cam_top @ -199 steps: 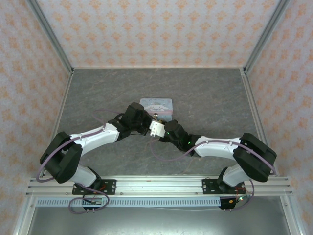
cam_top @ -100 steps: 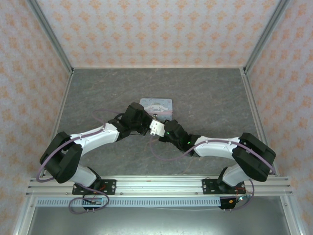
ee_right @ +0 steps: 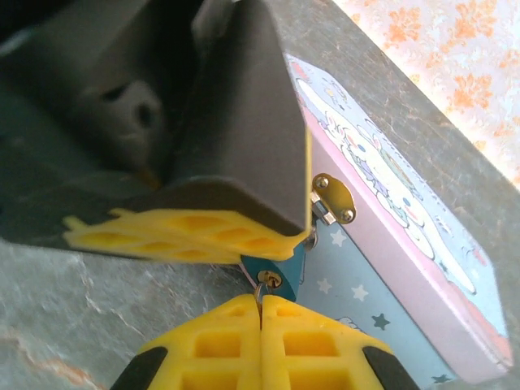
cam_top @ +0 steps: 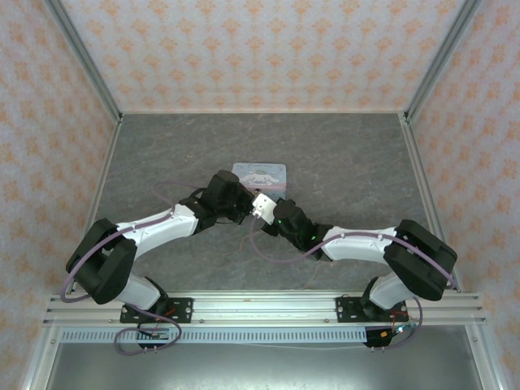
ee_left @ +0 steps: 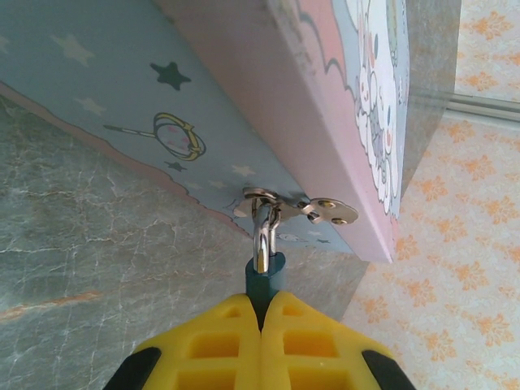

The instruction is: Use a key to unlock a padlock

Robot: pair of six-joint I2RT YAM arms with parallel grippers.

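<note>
My left pincer (ee_left: 262,315) is clamped fully shut on the padlock (ee_left: 266,275), with just its teal top poking out between the 2 yellow fingers (ee_left: 219,345). The shackle (ee_left: 262,236) is hooked through the hasp (ee_left: 317,211) on the tin (ee_left: 122,89), so the padlock sits right against the tin's side wall. My right pincer (ee_right: 260,309) is squeezed shut on the key (ee_right: 266,280), whose silvery tip touches the padlock's end facing away from the tin. Both pincers meet just beside the tin, low over the grey table (ee_left: 73,268).
</note>
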